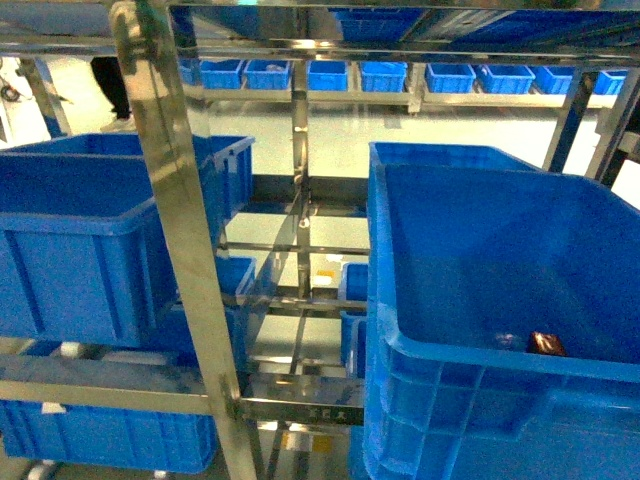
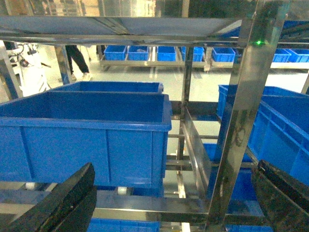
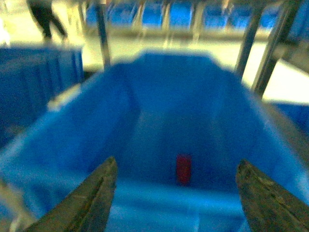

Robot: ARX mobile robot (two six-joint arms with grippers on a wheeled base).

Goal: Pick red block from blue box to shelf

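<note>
The red block [image 1: 545,343] lies on the floor of the big blue box [image 1: 450,260] at the lower right of the head view. In the blurred right wrist view the red block [image 3: 183,168] sits low inside the blue box [image 3: 120,111]. My right gripper [image 3: 176,208] hangs open above the box's near rim, with the block between and beyond its fingers. My left gripper [image 2: 171,203] is open and empty, facing the steel shelf [image 2: 241,121]. The shelf's slanted post [image 1: 165,200] crosses the head view. Neither gripper appears in the head view.
A second blue crate [image 1: 80,240] stands on the shelf at the left, and shows in the left wrist view as the blue crate [image 2: 87,130]. More crates [image 1: 110,435] sit on the tier below. A far rack [image 1: 400,80] holds several small blue bins. A person [image 2: 77,58] stands behind.
</note>
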